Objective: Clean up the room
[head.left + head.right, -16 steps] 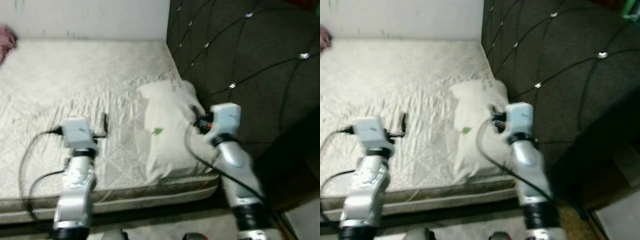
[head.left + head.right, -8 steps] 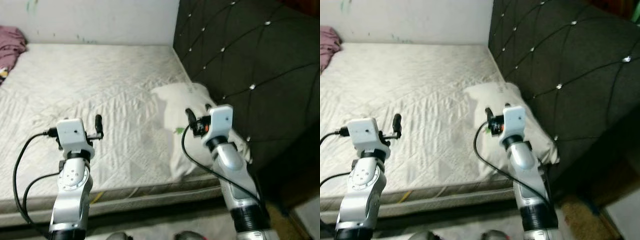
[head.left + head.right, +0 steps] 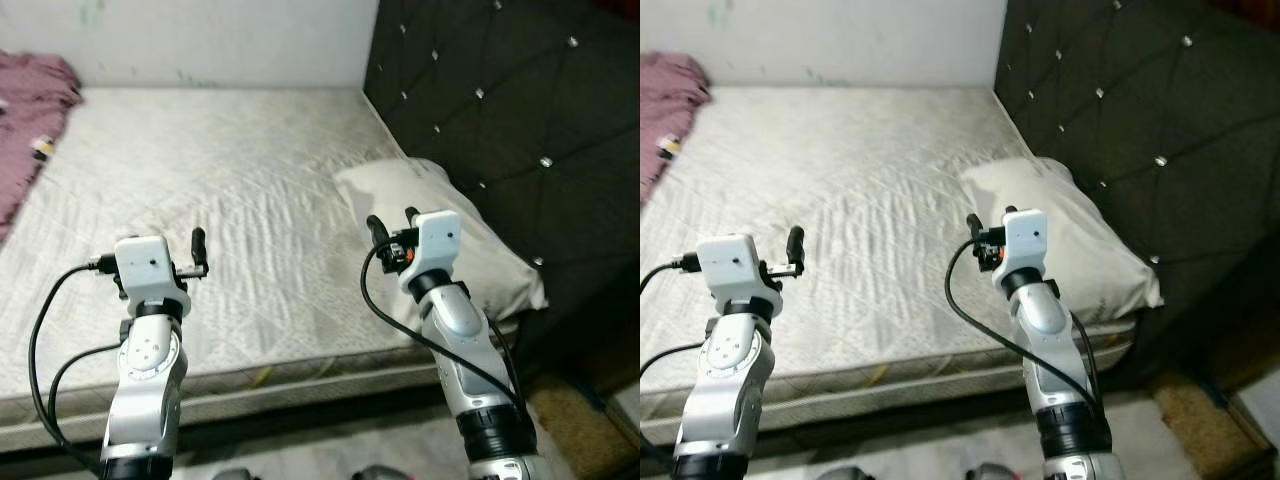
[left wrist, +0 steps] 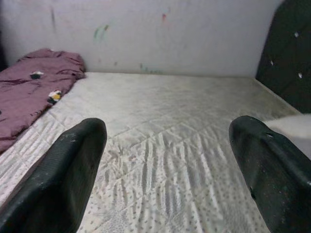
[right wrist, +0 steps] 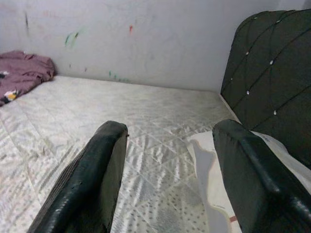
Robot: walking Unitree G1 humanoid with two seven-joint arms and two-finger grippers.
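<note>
A white pillow (image 3: 487,262) lies on the bare quilted mattress (image 3: 220,170), against the dark tufted headboard (image 3: 500,100). A crumpled purple blanket (image 3: 30,110) sits at the mattress's far left, with a small white and yellow figure printed on it. My left gripper (image 4: 167,141) is raised over the near edge of the bed, open and empty. My right gripper (image 3: 392,222) is held up just in front of the pillow's near left side, also open, with nothing between its fingers (image 5: 87,179).
A pale wall (image 3: 200,35) with small paint marks runs behind the bed. The mattress's front edge (image 3: 300,370) crosses below my arms. Brown floor (image 3: 575,410) lies at the lower right, past the foot of the headboard.
The whole view has swung left: pillow and headboard sit farther right in the picture and more of the purple blanket has come into sight. Both arms stay raised, grippers still open.
</note>
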